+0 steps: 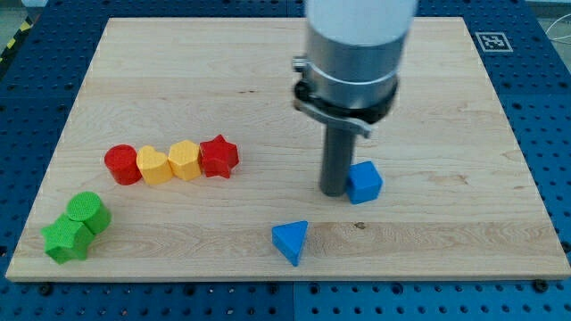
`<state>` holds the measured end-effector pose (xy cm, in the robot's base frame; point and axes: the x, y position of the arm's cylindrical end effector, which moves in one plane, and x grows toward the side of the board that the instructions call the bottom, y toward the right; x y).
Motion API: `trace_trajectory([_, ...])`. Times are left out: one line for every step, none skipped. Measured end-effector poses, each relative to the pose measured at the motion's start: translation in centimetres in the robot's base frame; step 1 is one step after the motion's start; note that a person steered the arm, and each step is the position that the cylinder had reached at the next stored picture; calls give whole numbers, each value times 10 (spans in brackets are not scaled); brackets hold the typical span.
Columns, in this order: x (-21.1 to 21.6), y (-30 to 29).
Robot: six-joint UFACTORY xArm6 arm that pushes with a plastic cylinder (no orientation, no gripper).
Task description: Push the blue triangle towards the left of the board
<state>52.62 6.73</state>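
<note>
While the blue triangle (291, 242) lies at the near edge of the board (268, 71), a little right of the middle, my tip (334, 191) is not touching it. The tip stands farther back and to the right, just beside the blue cube (364, 182); whether it presses on this cube I cannot tell from this angle, because the rod hides the side where they meet. The rod has no jaws, so nothing is pinched or held; it only stands upright on the wood.

In the near left corner sit two green blocks (77, 226), close together. Farther back on the left, a row runs from left to right: a red cylinder (122, 165), a yellow heart (154, 166), a yellow hexagon-like block (185, 160) and a red star (219, 156), each touching its neighbour.

I judge that the push has not begun; the step in hand is the approach. The next move calls for bringing the tip to the right side of the triangle, passing around the cube without dragging it, and then sliding left. The path along the near edge looks free until the green blocks.
</note>
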Motion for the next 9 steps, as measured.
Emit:
trace_trajectory([10,35])
trace_trajectory([19,39])
trace_trajectory([20,26])
trace_trajectory([20,8])
trace_trajectory([21,-6])
trace_trajectory([42,-6])
trace_trajectory([53,-10])
trace_trajectory([53,-23])
trace_trajectory([53,-39])
